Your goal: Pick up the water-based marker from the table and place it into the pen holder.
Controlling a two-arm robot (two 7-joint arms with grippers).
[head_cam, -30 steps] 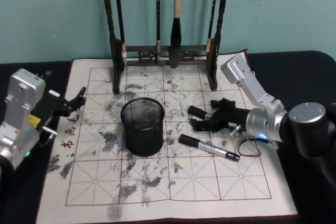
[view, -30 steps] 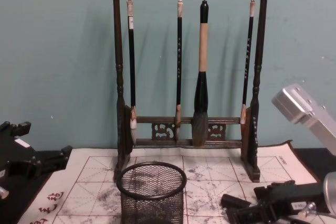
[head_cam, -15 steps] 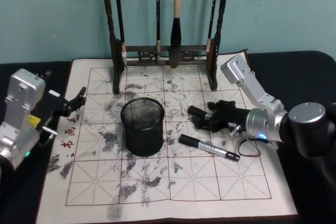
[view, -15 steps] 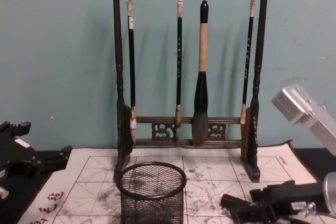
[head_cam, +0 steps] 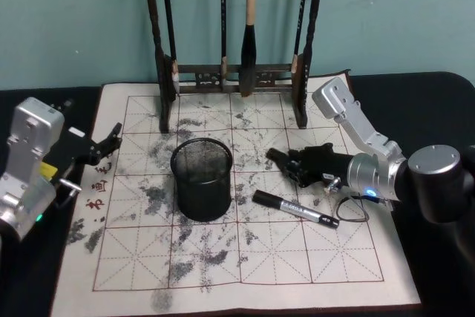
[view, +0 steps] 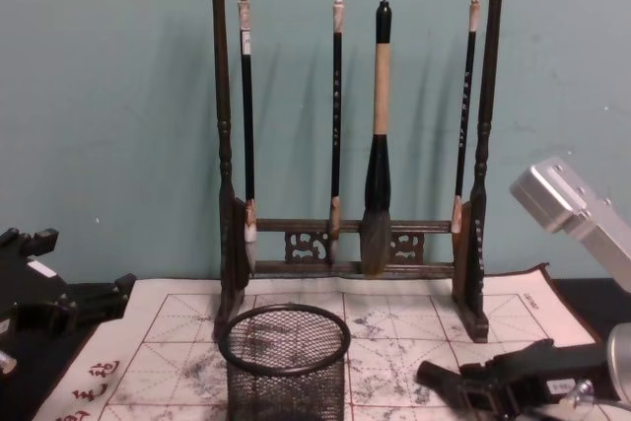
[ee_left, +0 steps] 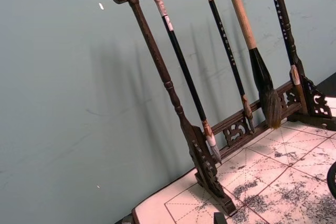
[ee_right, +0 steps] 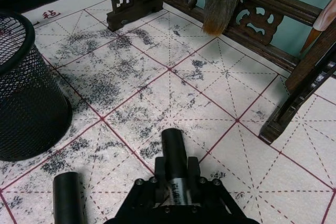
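Right of the one round black wire-mesh pen holder point(head_cam: 201, 183), my right tool point(head_cam: 273, 157) is pinched shut, empty. One stubby silver-grey, black-capped water-based marker point(head_cam: 295, 209) lies near it — flat on the gridded surface point(head_cam: 297, 257). My left tool point(head_cam: 110, 141) is parked left of the holder.

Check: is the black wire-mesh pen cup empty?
Empty: black wire-mesh pen cup shows only mesh inside; silver-grey black-capped marker lies on cream gridded mat.

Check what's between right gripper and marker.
Only bare ink-smudged mat, in head view, between right gripper and water-based marker; left gripper parked at mat's left.
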